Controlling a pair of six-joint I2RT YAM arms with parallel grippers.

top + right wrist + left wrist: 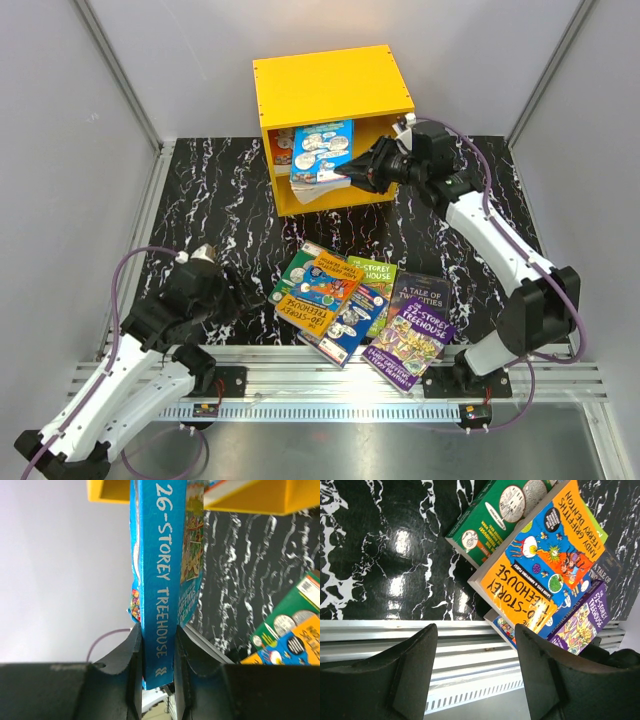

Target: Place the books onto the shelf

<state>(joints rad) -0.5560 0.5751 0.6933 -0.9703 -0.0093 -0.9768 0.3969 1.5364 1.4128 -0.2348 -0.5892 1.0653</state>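
From above: right claw (368, 170) at the open front of the yellow shelf (335, 85), closed on the blue 26-Storey Treehouse book (322, 150), cover facing out, pages splayed at the lower edge, partly inside the opening; which compartment, cannot tell. Only in the right wrist view: spine title readable, fingers (127, 660) pressed against either side of the spine. At the left of the opening, another cartoon-covered book (282, 148) inside the shelf. Left claw (222, 290) low over the surface (210, 200), well apart from the shelf, near the loose pile. Only in the left wrist view: jaws standing wide with nothing between them, metal rail (360, 635) showing through the gap. Pile between the arms: orange book (540, 570) lying on a green book (490, 515), purple 52-Storey Treehouse (412, 340) overlapping the dark A Tale of Two Cities (420, 290), lime-green book (372, 275) beside them, small blue book (350, 325) half under the orange one. Surface black with white marbling, glossy under the lamps. Plain grey walls on three sides, metal posts at the corners.
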